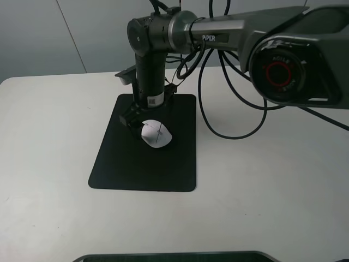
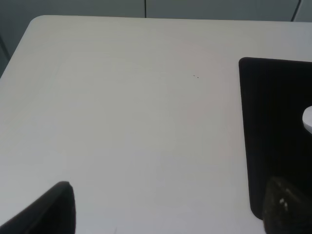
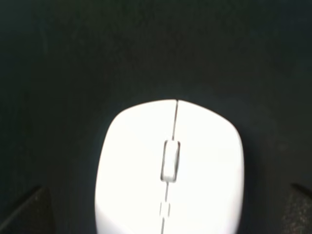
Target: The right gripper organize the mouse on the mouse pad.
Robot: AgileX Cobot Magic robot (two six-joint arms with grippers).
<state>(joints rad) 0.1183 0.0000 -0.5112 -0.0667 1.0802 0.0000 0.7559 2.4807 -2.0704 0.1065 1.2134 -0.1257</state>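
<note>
From the high camera, the right arm reaches in from the table's (image 1: pixel 54 136) right side across the middle. Its forearm is level and its wrist bends straight down over the pad (image 1: pixel 136 169), with cables looping behind. The pad lies flat, nearer the table's far edge than its near one. The mouse (image 1: pixel 156 135) rests on it close to the middle, a little toward the far edge. The right gripper (image 1: pixel 143 129) is low at the far end of the mouse, but its dark fingers merge with the pad here. In the left wrist view, the left gripper (image 2: pixel 170 195) is above bare table near the far left corner with its two fingers wide apart and nothing between them. One side of the pad (image 2: pixel 273 126) shows, with a sliver of the mouse (image 2: pixel 308 119) at the frame's edge. The right wrist view looks down on the mouse (image 3: pixel 168 165), scroll wheel centred, on the pad (image 3: pixel 146 48). The right gripper (image 3: pixel 163 207) is spread, one finger (image 3: pixel 29 212) on each side of the mouse, with a dark gap before each.
</note>
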